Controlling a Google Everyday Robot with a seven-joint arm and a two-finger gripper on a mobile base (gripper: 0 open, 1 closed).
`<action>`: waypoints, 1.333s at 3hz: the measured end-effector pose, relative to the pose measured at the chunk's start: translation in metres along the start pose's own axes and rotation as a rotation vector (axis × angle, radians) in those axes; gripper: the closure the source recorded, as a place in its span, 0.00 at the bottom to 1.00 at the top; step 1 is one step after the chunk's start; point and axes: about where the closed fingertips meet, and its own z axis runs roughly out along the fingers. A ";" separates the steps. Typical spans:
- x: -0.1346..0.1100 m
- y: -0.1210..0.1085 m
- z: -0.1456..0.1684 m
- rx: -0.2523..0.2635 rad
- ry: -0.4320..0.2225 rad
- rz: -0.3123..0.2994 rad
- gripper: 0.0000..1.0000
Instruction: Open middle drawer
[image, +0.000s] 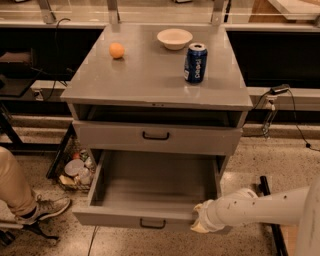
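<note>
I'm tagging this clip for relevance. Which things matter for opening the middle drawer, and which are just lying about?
Job: middle drawer, pulled out; tool at its front right corner.
Lying about: orange ball, bowl, blue can on the cabinet top; upper drawer; person's shoe.

Grey middle drawer (200, 141), black handle (155, 135). Above it: orange ball (116, 50), white bowl (174, 38), blue can (195, 62). Below-right of it: cream-white gripper (199, 225).

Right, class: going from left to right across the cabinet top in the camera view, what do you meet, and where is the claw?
orange → bowl → can. The claw is lower down, at the right end of the open drawer front.
</note>
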 end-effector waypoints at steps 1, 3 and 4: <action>-0.003 -0.001 -0.006 0.000 -0.001 0.001 0.77; -0.003 -0.001 -0.006 -0.002 -0.001 0.001 0.31; -0.004 -0.002 -0.010 -0.002 -0.008 -0.010 0.08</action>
